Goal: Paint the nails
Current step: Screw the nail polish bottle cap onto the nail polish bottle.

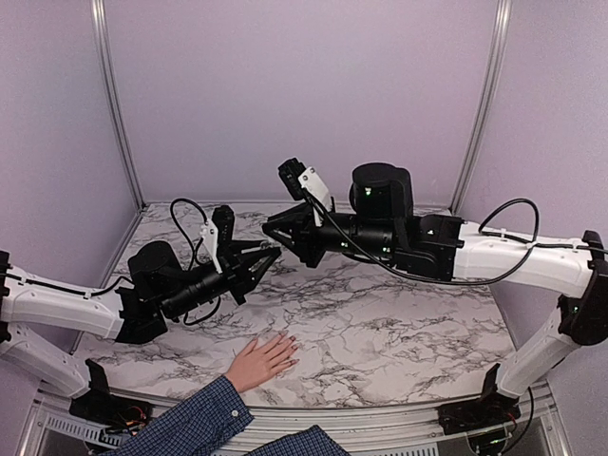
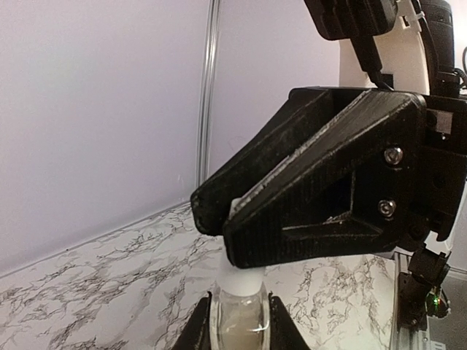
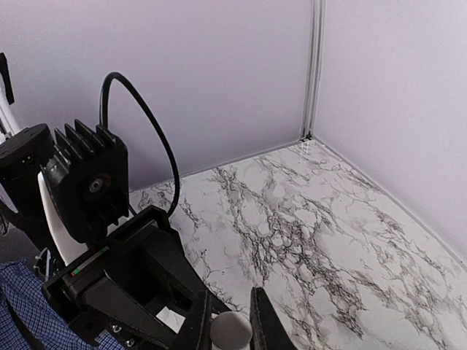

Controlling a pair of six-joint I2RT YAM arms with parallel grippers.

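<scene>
Left gripper (image 2: 241, 315) is pinched on a small clear bottle (image 2: 239, 328) of pale liquid, held up off the table (image 1: 399, 323). Right gripper (image 3: 232, 321) meets it tip to tip from the opposite side, its jaws pressed onto the whitish cap (image 3: 232, 330) just above the left fingers. Both are clamped and neither is spread.

The hand (image 1: 258, 363) lies flat on the table, below the left gripper and nearer the bases, well apart from both sets of tips. The plaid sleeve (image 1: 195, 423) runs off the near edge. The nails (image 1: 293, 350) point toward the right gripper's side and are too small to tell if any polish is on them.

Progress looks early. The cap seems seated on the bottle and no brush is showing, so this looks like the opening step. No nail looks painted yet. Left to do: pull the cap and brush out, bring it down to the hand, and coat each nail.
</scene>
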